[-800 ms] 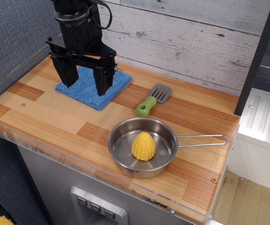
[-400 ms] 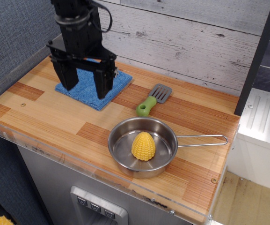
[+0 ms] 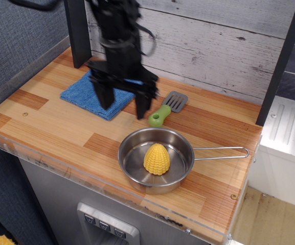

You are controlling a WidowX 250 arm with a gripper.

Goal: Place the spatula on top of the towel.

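The spatula [image 3: 166,109] lies flat on the wooden counter, lime-green handle toward the front, dark grey slotted blade toward the back wall. The blue fuzzy towel [image 3: 87,95] lies flat at the back left, partly hidden by the arm. My black gripper [image 3: 123,106] hangs open and empty above the counter, between the towel and the spatula. Its left finger is over the towel's right part. Its right finger [image 3: 143,103] is just left of the spatula's handle. The arm is blurred by motion.
A long-handled steel pan [image 3: 132,158] with a yellow toy corn cob [image 3: 157,158] in it sits at the front centre, handle pointing right. A grey plank wall backs the counter. A clear plastic strip runs along the front edge.
My gripper has moved right, from over the towel to between the towel and the spatula, still open. The spatula, towel and pan have not moved.
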